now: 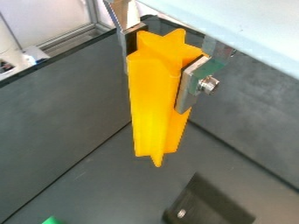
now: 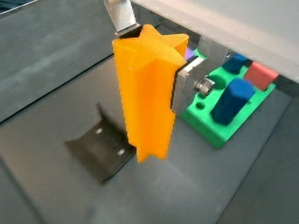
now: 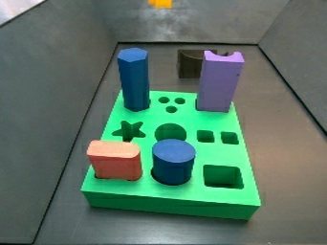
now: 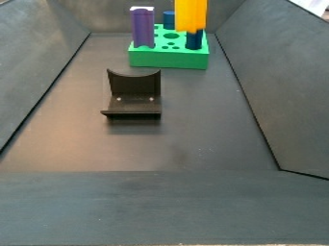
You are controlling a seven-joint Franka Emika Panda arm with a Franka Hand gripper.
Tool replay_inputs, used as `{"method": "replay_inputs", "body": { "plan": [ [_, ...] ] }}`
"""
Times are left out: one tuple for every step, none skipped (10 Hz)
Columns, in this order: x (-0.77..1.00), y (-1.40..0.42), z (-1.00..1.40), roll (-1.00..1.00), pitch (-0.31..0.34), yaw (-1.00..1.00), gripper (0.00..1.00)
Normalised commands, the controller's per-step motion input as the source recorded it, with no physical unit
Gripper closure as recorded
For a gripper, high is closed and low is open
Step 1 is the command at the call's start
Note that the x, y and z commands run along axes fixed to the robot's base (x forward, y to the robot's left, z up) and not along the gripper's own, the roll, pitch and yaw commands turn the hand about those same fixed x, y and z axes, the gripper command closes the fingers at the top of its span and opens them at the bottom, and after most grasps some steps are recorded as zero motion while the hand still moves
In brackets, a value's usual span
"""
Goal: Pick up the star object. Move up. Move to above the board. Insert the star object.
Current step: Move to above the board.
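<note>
1. The star object (image 2: 146, 92) is held tight between the flat silver fingers (image 2: 187, 86) of the claw (image 1: 158, 66) in both wrist views.
2. The star object is lifted clear off the dark tabletop (image 4: 154, 144), so the picking up looks done and the moving up looks done or nearly done.
3. In a side view, only the orange bottom end (image 3: 160, 3) is seen, at 12 o'clock in the picture, high up and behind the board (image 3: 179, 196).
4. The fixture (image 4: 131, 94) is seen below, well apart from the star object.
5. The star hole (image 3: 128, 130) in the board is seen empty, at about 9 o'clock from the board's middle.
6. A blue hexagon block (image 3: 133, 77), a purple block (image 3: 220, 81), a red block (image 3: 114, 159) and a blue round block (image 3: 173, 160) are seen standing in the board.
7. Moving above the board and pushing the star object into its hole are judged to be left.
8. No brand, label or writing can be read.
</note>
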Motion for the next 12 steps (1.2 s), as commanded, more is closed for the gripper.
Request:
{"method": "replay_inputs", "body": {
  "plan": [
    [-0.05, -1.0, 0.06, -0.01, 0.015, 0.0, 1.0],
    [-0.06, -1.0, 0.06, 0.0, 0.007, 0.01, 1.0],
    [-0.06, -1.0, 0.06, -0.01, 0.001, 0.0, 1.0],
    [-0.06, -1.0, 0.06, -0.01, 0.003, 0.01, 1.0],
    [-0.06, -1.0, 0.07, 0.01, 0.006, 0.01, 1.0],
    [-0.06, -1.0, 0.08, -0.01, 0.013, 0.01, 1.0],
    [-0.05, -1.0, 0.09, 0.0, 0.024, 0.01, 1.0],
    [-0.04, -1.0, 0.09, 0.0, 0.036, 0.01, 1.0],
    [-0.02, -1.0, 0.09, 0.01, 0.053, 0.01, 1.0],
    [0.01, -0.77, 0.08, 0.0, 0.071, 0.01, 1.0],
    [0.04, -0.43, 0.05, 0.01, 0.091, 0.0, 1.0],
    [0.05, -0.26, 0.04, 0.01, 0.1, 0.01, 1.0]
  ]
}}
